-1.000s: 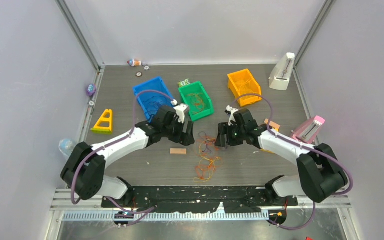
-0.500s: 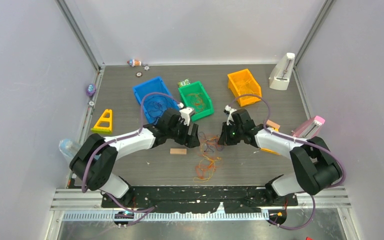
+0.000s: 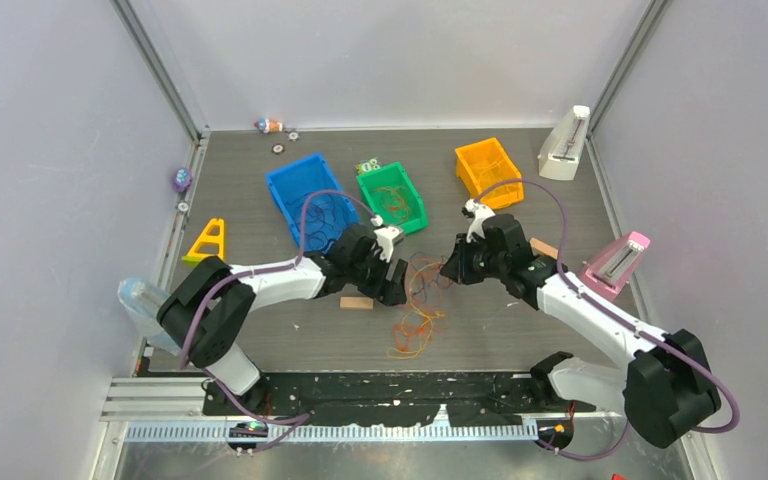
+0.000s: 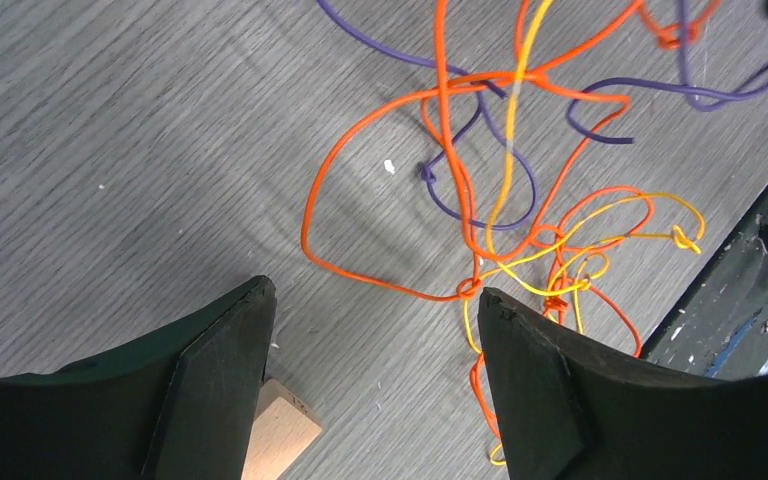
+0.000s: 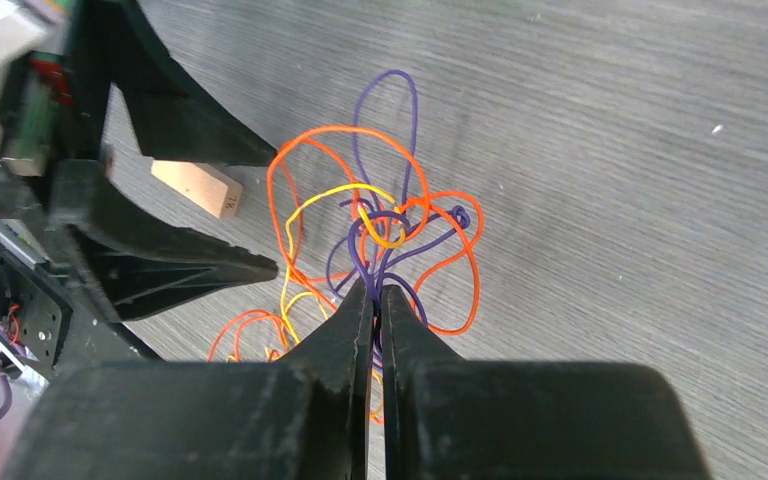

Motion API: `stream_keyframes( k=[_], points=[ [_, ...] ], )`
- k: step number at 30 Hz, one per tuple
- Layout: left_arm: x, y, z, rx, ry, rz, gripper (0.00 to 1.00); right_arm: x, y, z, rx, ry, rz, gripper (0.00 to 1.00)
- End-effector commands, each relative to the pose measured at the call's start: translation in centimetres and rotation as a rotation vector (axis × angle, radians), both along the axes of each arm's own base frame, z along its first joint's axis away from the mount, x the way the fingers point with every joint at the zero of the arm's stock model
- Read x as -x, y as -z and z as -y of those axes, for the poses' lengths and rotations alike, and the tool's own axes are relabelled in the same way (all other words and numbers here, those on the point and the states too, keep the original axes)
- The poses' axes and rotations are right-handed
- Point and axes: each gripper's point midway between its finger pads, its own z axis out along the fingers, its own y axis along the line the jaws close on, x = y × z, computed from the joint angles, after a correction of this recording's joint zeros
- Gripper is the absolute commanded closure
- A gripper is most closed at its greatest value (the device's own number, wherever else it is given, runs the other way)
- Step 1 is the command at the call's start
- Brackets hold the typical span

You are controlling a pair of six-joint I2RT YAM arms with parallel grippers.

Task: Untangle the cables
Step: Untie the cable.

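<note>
Since a second ago the right gripper (image 5: 377, 290) has pinched shut and the left gripper (image 4: 375, 300) has slid toward the middle of the table, closing in on the cables (image 3: 412, 335) from the left. Now the right jaws stand pressed together on a few dark purple strands, with orange ones bunched against the tips, at the far end of the tangle. From that pinch, purple, orange and yellow loops fan out over the grey wood-grain table (image 3: 260, 330), and a looser orange and yellow heap trails toward the near edge. The left gripper hangs just above the table with its jaws spread wide and nothing between them; a big orange loop lies on the surface right beyond its fingertips. A small wooden block (image 3: 356, 302) lies just beside the left fingers, on the side away from the tangle. Farther back stand a blue bin (image 3: 275, 195) with dark strands inside, a green bin (image 3: 415, 200) with orange strands inside, and an orange bin (image 3: 480, 160), all well apart from the tangle. A yellow triangular piece (image 3: 207, 243) lies off to the left.
</note>
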Motion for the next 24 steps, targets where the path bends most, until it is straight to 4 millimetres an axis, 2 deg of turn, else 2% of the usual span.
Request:
stream_keyframes(
  k=[1, 5, 8, 12, 17, 21, 24],
  points=[
    [-1.9, -1.6, 1.7, 0.044, 0.003, 0.074, 0.25, -1.1, -4.7, -0.5, -0.033, -0.023, 0.113, 0.95],
    [-2.1, -1.0, 2.0, 0.034, 0.0, 0.057, 0.27, -1.2, -6.1, -0.6, -0.04, -0.029, 0.135, 0.95],
    [-2.3, -0.8, 2.0, 0.029, -0.009, 0.057, 0.29, -1.1, -6.3, -0.6, -0.043, -0.033, 0.137, 0.95],
    [-2.6, -0.8, 2.3, 0.042, -0.017, 0.067, 0.32, -0.9, -5.8, -0.7, -0.044, -0.032, 0.124, 0.95],
    [-4.2, -0.8, 2.4, 0.049, -0.08, 0.113, 0.31, -0.7, -4.9, -0.7, -0.047, -0.025, 0.099, 0.95],
    [-5.4, -1.6, 3.7, 0.141, -0.074, 0.203, 0.32, -0.4, -3.9, -0.7, -0.058, -0.022, 0.08, 0.95],
    [-6.2, -1.0, 4.6, 0.18, -0.074, 0.234, 0.34, -0.2, -3.3, -1.0, -0.078, -0.024, 0.061, 0.95]
  ],
)
